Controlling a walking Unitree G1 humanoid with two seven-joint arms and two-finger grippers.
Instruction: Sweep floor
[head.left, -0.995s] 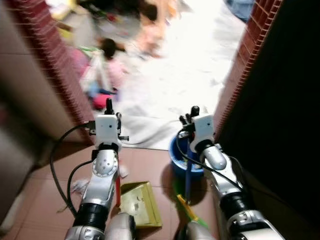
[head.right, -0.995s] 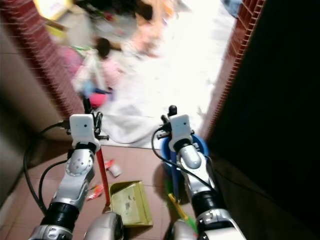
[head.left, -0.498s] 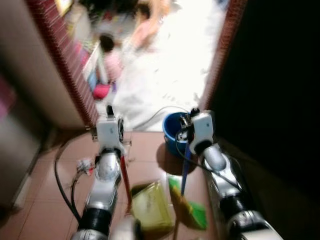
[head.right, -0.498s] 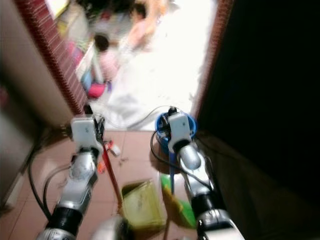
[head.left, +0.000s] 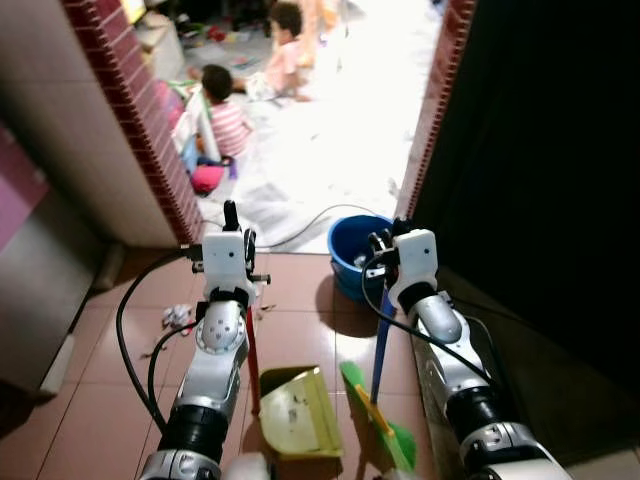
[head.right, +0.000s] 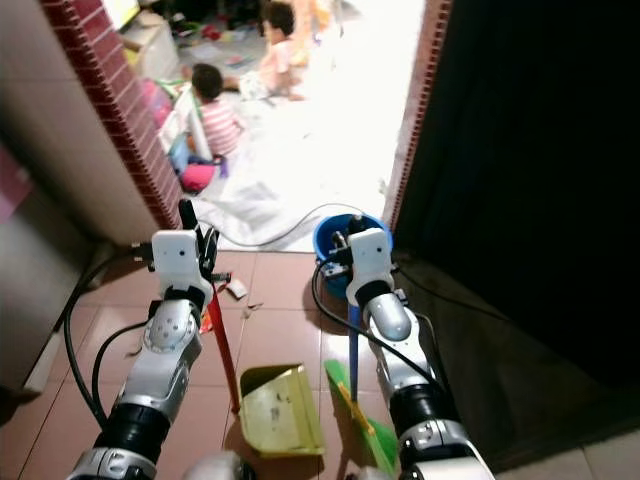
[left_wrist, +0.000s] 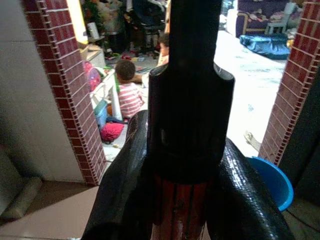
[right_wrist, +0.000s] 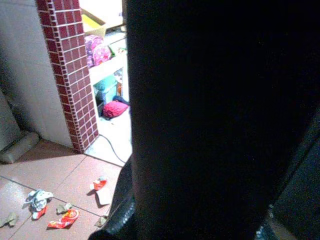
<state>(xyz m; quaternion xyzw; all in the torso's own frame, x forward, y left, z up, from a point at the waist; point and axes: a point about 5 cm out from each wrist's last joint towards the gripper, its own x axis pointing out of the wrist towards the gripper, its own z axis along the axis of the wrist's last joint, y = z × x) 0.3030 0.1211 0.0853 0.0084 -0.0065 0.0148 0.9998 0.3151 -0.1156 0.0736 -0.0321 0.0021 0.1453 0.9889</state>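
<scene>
Left gripper (head.left: 232, 222) pinches the red dustpan handle (head.left: 251, 360); yellow dustpan (head.left: 296, 412) sits on the tiled floor (head.left: 300, 320) between the arms. Right gripper (head.left: 385, 240) holds the blue broom stick (head.left: 380, 350), green broom head (head.left: 385, 430) down beside the dustpan. Blue bucket (head.left: 352, 245) ahead, scraps of litter (right_wrist: 50, 210) on the floor.

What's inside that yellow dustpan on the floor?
The yellow dustpan lies open on the tiles, with a few small dark specks inside. Its near edge is in view.
</scene>
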